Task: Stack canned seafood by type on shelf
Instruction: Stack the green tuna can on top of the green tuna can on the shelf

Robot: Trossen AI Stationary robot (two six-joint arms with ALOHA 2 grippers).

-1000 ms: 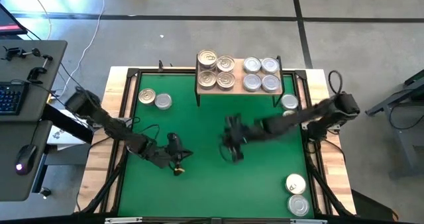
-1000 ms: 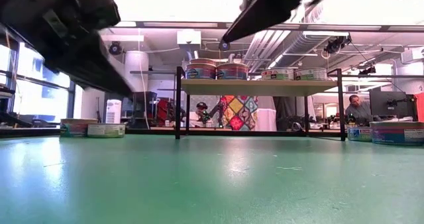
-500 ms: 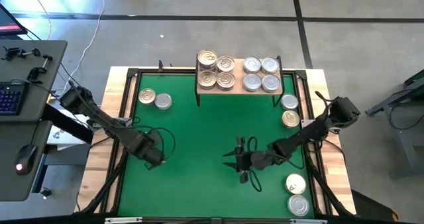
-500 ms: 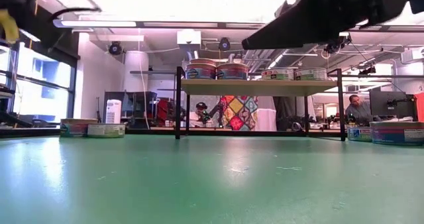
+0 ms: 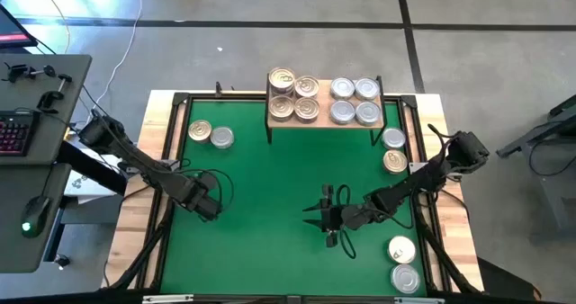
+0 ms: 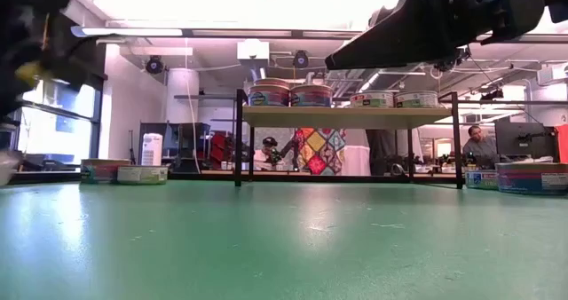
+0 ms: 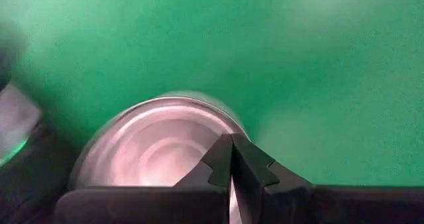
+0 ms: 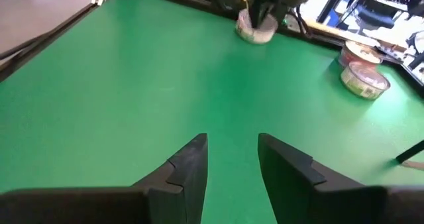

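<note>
My left gripper [image 5: 205,205] hangs low over the green mat's left part, shut over a silver-lidded can [image 7: 152,144]; from the right wrist view that can [image 8: 256,30] sits right under it. My right gripper [image 5: 331,223] is open over the mat's near middle, touching nothing [image 8: 232,141]. The shelf [image 5: 321,99] stands at the far edge on black legs, with golden cans [image 5: 294,95] on its left half and silver cans [image 5: 354,101] on its right half. Other cans rest on the mat: a pair far left [image 5: 210,134], a pair at the right edge [image 5: 393,149], and a pair at the near right corner [image 5: 403,263]. My left gripper comes at the silver can from above, pointing down. Its shut fingertips [image 7: 225,159] meet on the lid close to its rim [image 7: 242,127]. The fingers themselves hide whether they pinch anything. I cannot tell whether the can stands on the mat or hangs just above it.
The mat [image 5: 270,178] lies open between the arms and in front of the shelf [image 6: 346,116]. A wooden frame with black rails [image 5: 171,151] borders it. A desk with keyboard and mouse [image 5: 27,133] stands left of the table. People sit in the room beyond [image 6: 479,145].
My left gripper has moved from the mat's mid-left toward the table's left edge and has come down lower. My right gripper has pulled back from the mat's centre toward the near edge, then kept still.
</note>
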